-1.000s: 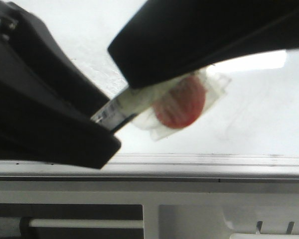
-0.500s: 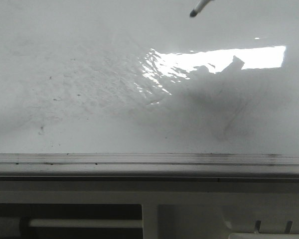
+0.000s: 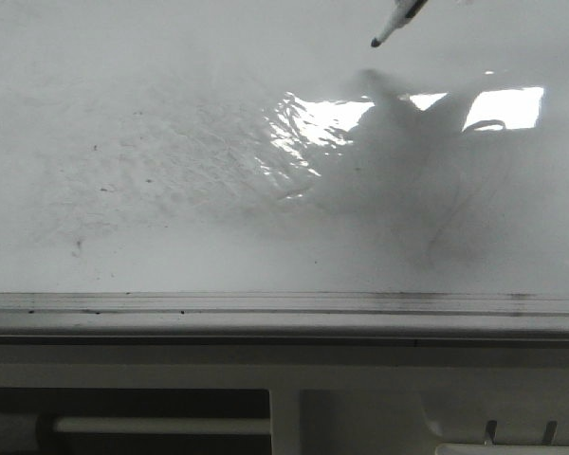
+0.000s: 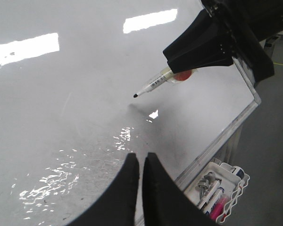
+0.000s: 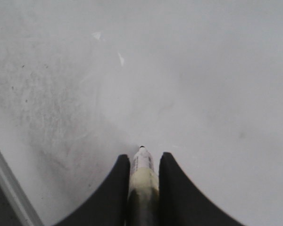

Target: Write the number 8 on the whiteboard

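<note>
The glossy whiteboard point(image 3: 171, 190) fills the front view, with grey smudges, scratches and glare; no black number 8 shows on it. My right gripper point(image 5: 142, 160) is shut on a white marker point(image 5: 142, 172), its black tip pointing at the board. The marker tip point(image 3: 376, 42) shows at the top of the front view, above the board. In the left wrist view the right gripper point(image 4: 179, 70) holds the marker point(image 4: 153, 86) a little above the whiteboard point(image 4: 61, 94). My left gripper point(image 4: 141, 157) is shut and empty over the board's near part.
The silver-grey edge rail point(image 3: 284, 308) runs along the board's front. Beige furniture with slots point(image 3: 360, 408) lies below it. A white wire basket point(image 4: 221, 190) with several markers hangs beside the board's edge rail point(image 4: 226, 132).
A second ago both arms filled the front view close to the camera. They have moved out of it; only the marker tip shows now, slightly lower than half a second ago, with a larger shadow.
</note>
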